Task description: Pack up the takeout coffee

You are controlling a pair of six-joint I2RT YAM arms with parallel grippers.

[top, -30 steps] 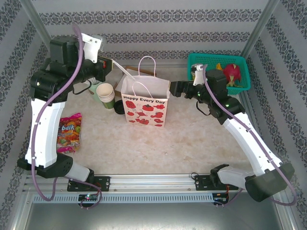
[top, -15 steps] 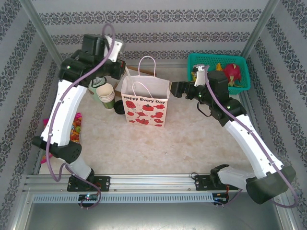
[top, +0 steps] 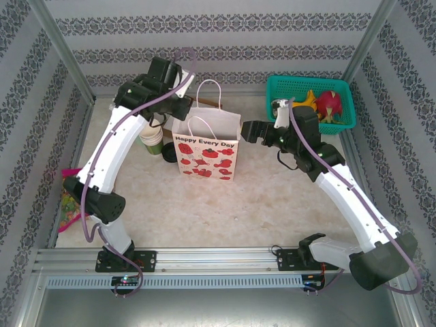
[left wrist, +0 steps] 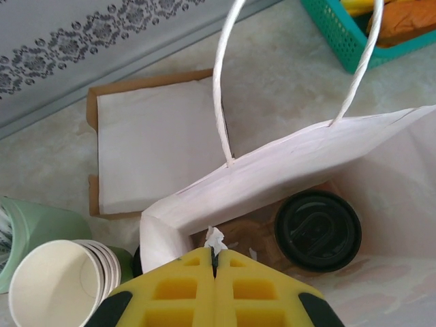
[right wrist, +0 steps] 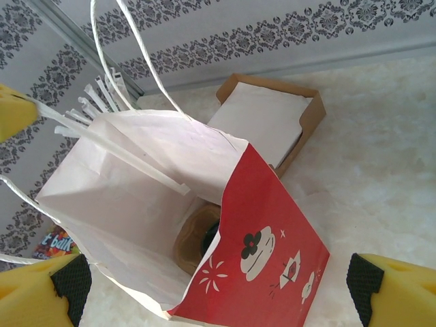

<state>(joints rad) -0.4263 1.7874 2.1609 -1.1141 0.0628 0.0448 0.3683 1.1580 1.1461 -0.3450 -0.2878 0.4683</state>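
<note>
**Overhead view.** The paper bag (top: 206,151) stands upright with its mouth open, a little toward 12 o'clock from the middle of the surface (top: 225,204). The left gripper (top: 181,110) hangs over the bag's 10 o'clock corner. The right gripper (top: 246,129) sits just beside the bag's 3 o'clock edge; whether it touches cannot be told. A stack of lidless cups (top: 151,139) stands at 9 o'clock of the bag, and a teal basket (top: 310,92) at 2 o'clock.

**Left wrist view.** The left gripper (left wrist: 214,255) is clamped tight, with a scrap of white wrapper pinched at its tips. The takeout coffee (left wrist: 317,230) stands on the bag's floor with its black lid up, at 3 o'clock of those tips. A napkin tray (left wrist: 153,139) lies behind the bag at 11 o'clock.

**Right wrist view.** The right gripper (right wrist: 218,289) is spread wide and holds nothing. A wrapped straw (right wrist: 122,158) runs from the left gripper's yellow finger at 10 o'clock down into the bag's mouth.

**Hazards, as judged.**
- The straw is long and slanted, so it may catch on the rim or a handle and drop outside on release.
- The bag is light, so a push from either gripper could tip it and upset the coffee inside.
</note>
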